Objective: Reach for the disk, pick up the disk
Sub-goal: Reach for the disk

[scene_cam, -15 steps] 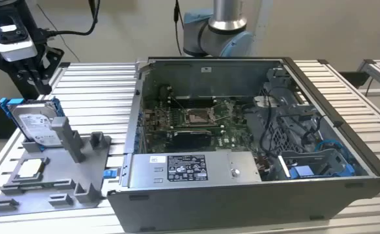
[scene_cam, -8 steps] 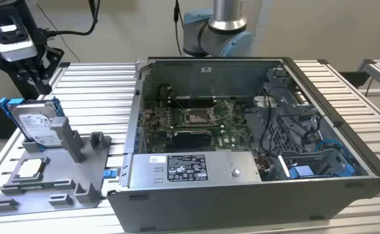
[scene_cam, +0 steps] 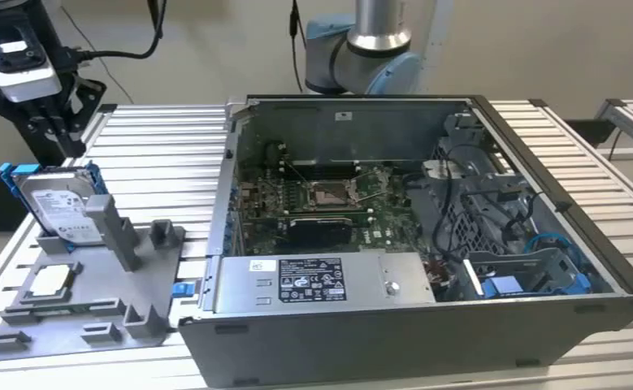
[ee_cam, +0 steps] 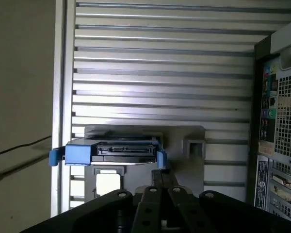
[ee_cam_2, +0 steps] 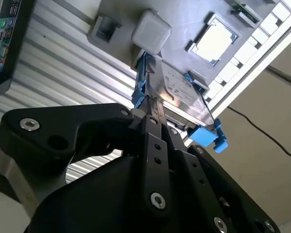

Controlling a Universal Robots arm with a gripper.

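The disk (scene_cam: 58, 203) stands on edge in a grey holder (scene_cam: 105, 280) at the exterior view's left; it is silver-grey with a white label and a bright blue bracket. My gripper (scene_cam: 71, 140) hangs just above its top edge, apart from it, with the fingers drawn together on nothing. In both wrist views the black fingertips point at one blue end of the disk (ee_cam_2: 177, 87) (ee_cam: 121, 151). The gripper (ee_cam_2: 153, 110) (ee_cam: 161, 174) stands close to that blue end.
A small square silver chip (scene_cam: 50, 282) (ee_cam_2: 212, 41) lies on the grey holder in front of the disk. An open computer case (scene_cam: 403, 325) (ee_cam: 279, 121) takes up the ribbed metal table (scene_cam: 153, 154) at the exterior view's right. Grey posts (scene_cam: 115, 231) rise beside the disk.
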